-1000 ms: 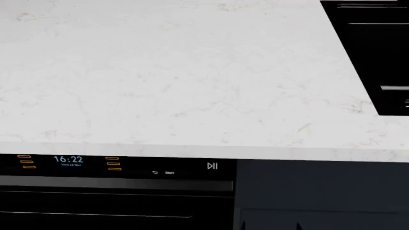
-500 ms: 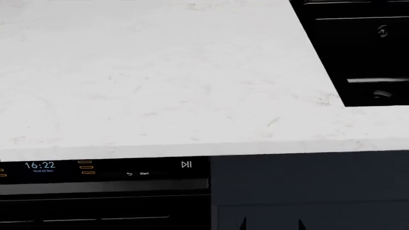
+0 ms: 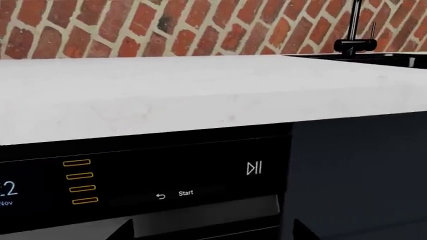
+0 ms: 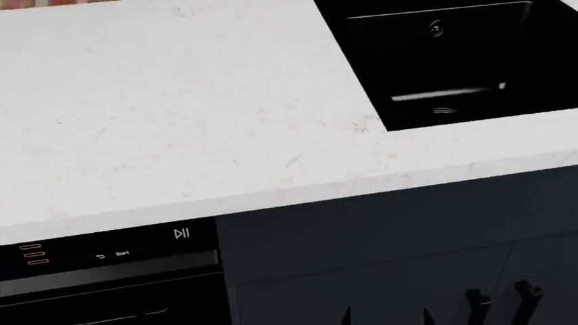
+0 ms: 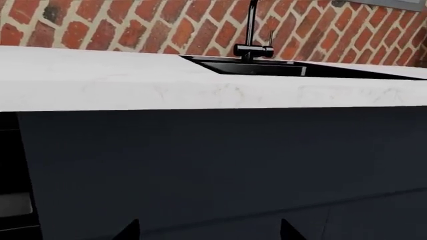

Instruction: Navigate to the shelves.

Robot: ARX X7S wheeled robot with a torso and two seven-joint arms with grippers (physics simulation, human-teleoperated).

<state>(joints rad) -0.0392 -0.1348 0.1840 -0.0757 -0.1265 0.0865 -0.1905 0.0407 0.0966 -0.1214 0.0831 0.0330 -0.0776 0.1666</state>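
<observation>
Shelves not in any view, bearing unknown; facing white marble countertop (image 4: 181, 115) close-on; black sink (image 4: 451, 61) toward right arm's side, dishwasher panel (image 4: 108, 254) toward left; grippers' opening: cannot tell, only dark fingertips (image 5: 127, 230) visible.

A: Carrier? White marble countertop (image 4: 162, 115), front edge over dark cabinets (image 4: 397, 250).
B: On it? Black sink (image 4: 451, 61) set in near right end; black faucet (image 5: 252, 30) at back edge.
</observation>
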